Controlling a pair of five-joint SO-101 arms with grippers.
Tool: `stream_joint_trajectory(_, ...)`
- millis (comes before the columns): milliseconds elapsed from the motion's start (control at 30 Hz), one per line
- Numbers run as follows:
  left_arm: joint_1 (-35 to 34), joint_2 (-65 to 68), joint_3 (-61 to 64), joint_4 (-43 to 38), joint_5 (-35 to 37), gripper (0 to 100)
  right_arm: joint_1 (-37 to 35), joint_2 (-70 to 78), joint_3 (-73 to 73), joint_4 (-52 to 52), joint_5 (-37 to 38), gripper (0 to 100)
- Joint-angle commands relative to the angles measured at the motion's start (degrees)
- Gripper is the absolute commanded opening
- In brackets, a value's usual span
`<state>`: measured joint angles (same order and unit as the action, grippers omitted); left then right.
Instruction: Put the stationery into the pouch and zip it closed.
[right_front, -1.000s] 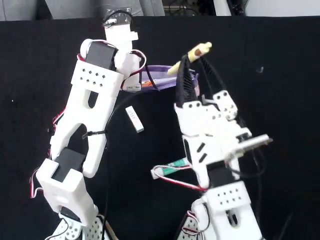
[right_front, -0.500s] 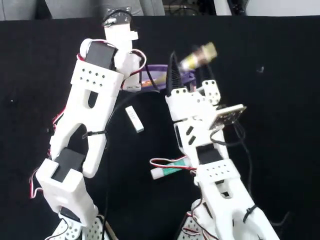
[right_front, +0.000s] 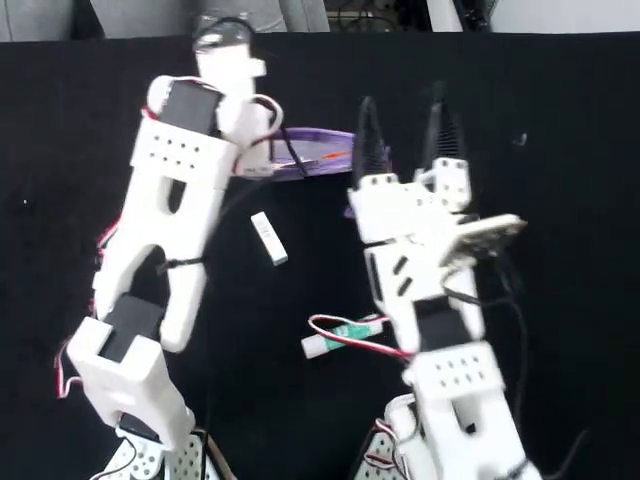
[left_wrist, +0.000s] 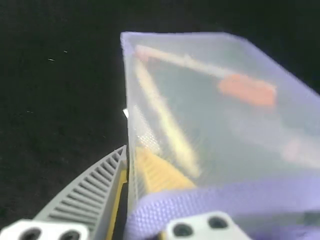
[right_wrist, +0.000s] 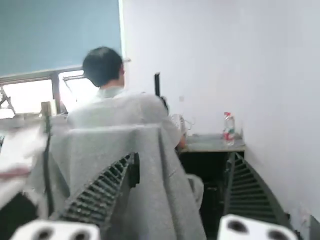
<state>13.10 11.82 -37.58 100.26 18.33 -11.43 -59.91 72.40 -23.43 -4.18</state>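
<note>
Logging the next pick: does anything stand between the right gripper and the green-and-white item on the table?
Yes. A red cable loops across the green-and-white item, which lies beside the right arm. The right gripper, fingers open and empty, is raised farther off, by the pouch.

1. The table is covered in black cloth, matt and slightly fuzzy.
2. The pouch is a translucent fine mesh with a faint sheen. Its edge band is purple woven cloth.
3. The left arm and right arm have smooth, matt white plastic shells.
4. The right gripper is dark ribbed plastic.
5. The left gripper is grey ribbed plastic with a yellow ribbed pad.
6. The wires have smooth red and white plastic sheaths.
7. The white block looks smooth and matt.
</note>
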Motion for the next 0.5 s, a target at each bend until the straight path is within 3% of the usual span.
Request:
stream_joint_trajectory(0, -5.49, -0.62, -2.51, -1.23, 0.18, 3, 3.96, -14.29, -12.62, 27.16, 0.79, 26.1)
stream_joint_trajectory(100, -8.13, -0.62, -2.51, -1.23, -1.67, 3, 3.34, -17.89, -21.32, 44.31, 2.55, 26.1)
stream_joint_trajectory(300, -12.62, -0.62, -2.51, -1.93, -2.20, 3, -6.24, -13.85, -29.67, 66.29, 26.37, 26.1)
stream_joint_trajectory(467, -16.75, -0.62, -1.98, -4.04, -2.29, 3, -7.74, -7.25, -29.76, 77.71, 40.00, 26.1)
